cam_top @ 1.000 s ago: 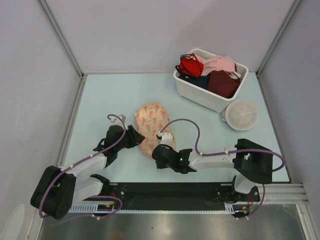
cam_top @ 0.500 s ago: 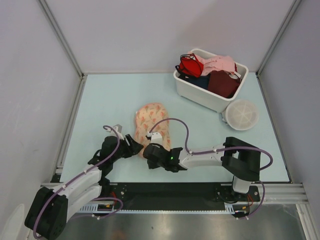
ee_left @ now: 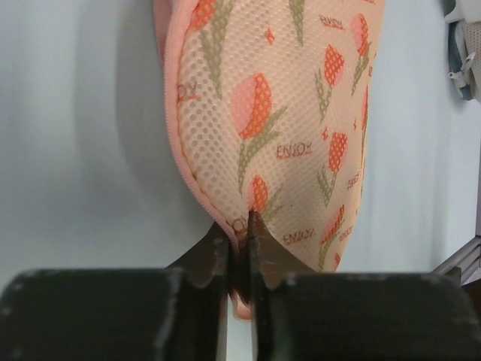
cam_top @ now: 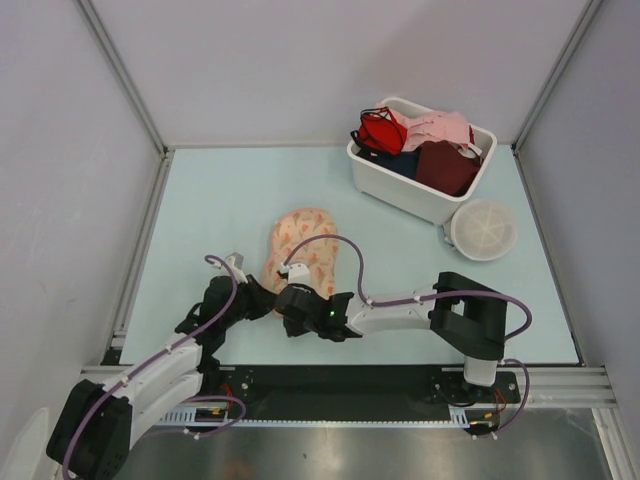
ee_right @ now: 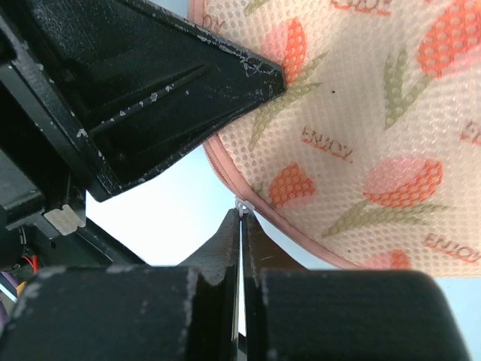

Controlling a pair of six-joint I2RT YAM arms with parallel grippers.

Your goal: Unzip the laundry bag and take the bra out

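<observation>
Left pincer [ee_left: 238, 226]: fingers pressed together, clamped on the near tip of the bag [ee_left: 278, 113], with the pink rim caught between them.
Right pincer [ee_right: 242, 219]: fingers pressed together, nipping the small pale zip pull [ee_right: 241, 204] on the bag's pink rim.
Pincers together: side by side at the bag's near end and almost touching. From the right wrist, a black finger of the left pincer fills the upper left and lies against the mesh.
Bag: on the pale-blue table [cam_top: 200, 200], left of centre, lengthwise away from the arms, with its far end rounded. It is peach mesh printed with orange-red flowers on green stems and small lettering.
Zip [ee_left: 183, 162]: a pink line along the bag's edge, shut along the stretch the left wrist camera sees.
Left arm: stretched low from its base toward the bag, with a purple cable looping above it.
Right arm: bent across the front of the table, its forearm running leftward to the bag and a purple cable arching over it.
Bin [cam_top: 395, 190]: a white tub at the far right, well apart from the bag, holding a red bra [cam_top: 380, 131] with black trim, a pink garment [cam_top: 440, 127] and a dark maroon piece [cam_top: 447, 166].
Disc [cam_top: 484, 229]: round white mesh, lying on the table just beside the bin's near corner.
</observation>
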